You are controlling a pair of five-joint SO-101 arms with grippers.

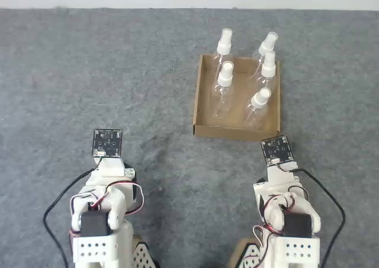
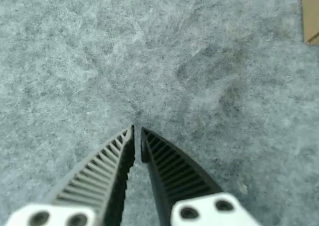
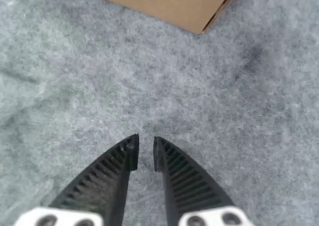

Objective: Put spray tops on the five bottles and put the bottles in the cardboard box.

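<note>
The cardboard box [image 1: 235,132] sits on the grey felt at right of centre. Five clear bottles stand inside it, each with a white spray top: two at the far side [image 1: 224,41] [image 1: 268,43], two in the middle [image 1: 225,74] [image 1: 269,64], and one nearer the front [image 1: 260,97]. My left gripper [image 2: 137,129] is shut over bare felt with nothing between its fingers, well left of the box. Just short of the box's near wall [image 3: 159,4], my right gripper [image 3: 145,140] is also shut and holds nothing.
Both arms [image 1: 106,185] [image 1: 281,191] rest at the table's front edge, folded back. A corner of the box [image 2: 311,16] appears in the left wrist view. Grey felt covers the whole table, with free room left of the box.
</note>
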